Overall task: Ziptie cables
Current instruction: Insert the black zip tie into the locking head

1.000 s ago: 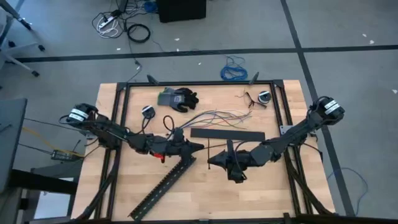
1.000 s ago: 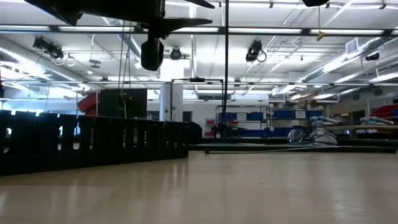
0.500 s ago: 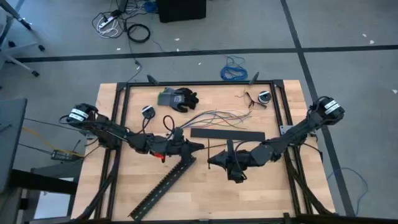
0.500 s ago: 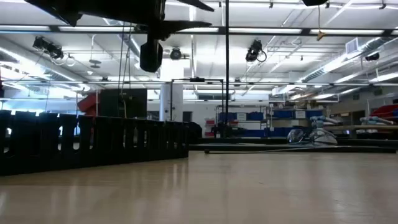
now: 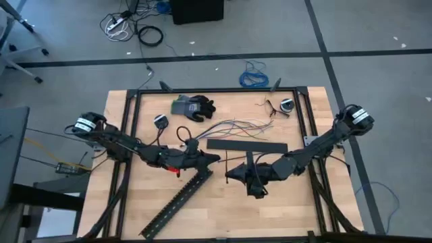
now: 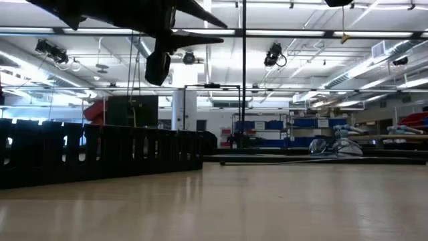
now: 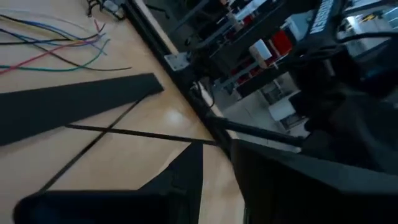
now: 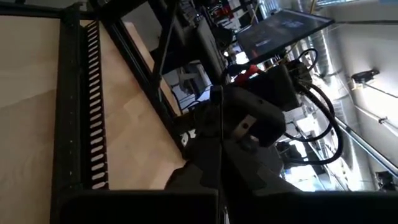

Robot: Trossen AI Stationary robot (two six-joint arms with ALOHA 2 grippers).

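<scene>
The cables (image 5: pixel 233 125) are thin coloured wires fanned out flat on the table's far middle, also seen in the left wrist view (image 7: pixel 50 43). Just in front of them lies a flat black strip (image 5: pixel 246 145). My right gripper (image 5: pixel 229 174) hovers at mid-table, pointing left, shut on a thin black ziptie (image 5: pixel 227 164). My left gripper (image 5: pixel 214 159) hangs above the table left of the ziptie, pointing right. It is open, with nothing between its fingers (image 6: pixel 224 33). My right gripper pinches the ziptie near one end (image 8: pixel 220 155) between its two fingers; the fingers themselves hide the exact spot. The fingers come level from the table's right and lie across the ziptie. The ziptie (image 6: pixel 243 80) sticks out toward the far edge, clear of the table.
A long black slotted cable duct (image 5: pixel 179 199) lies slantwise at the near left. A dark glove (image 5: pixel 194 106) and two small round objects (image 5: pixel 160 120) (image 5: pixel 287 105) sit along the far side. A second thin black line (image 7: pixel 93 146) crosses the ziptie; ziptie or shadow, I cannot tell.
My left gripper has tipped and sunk a little, as its fingers show lower in the low view. My right gripper and the ziptie have stayed in place.
</scene>
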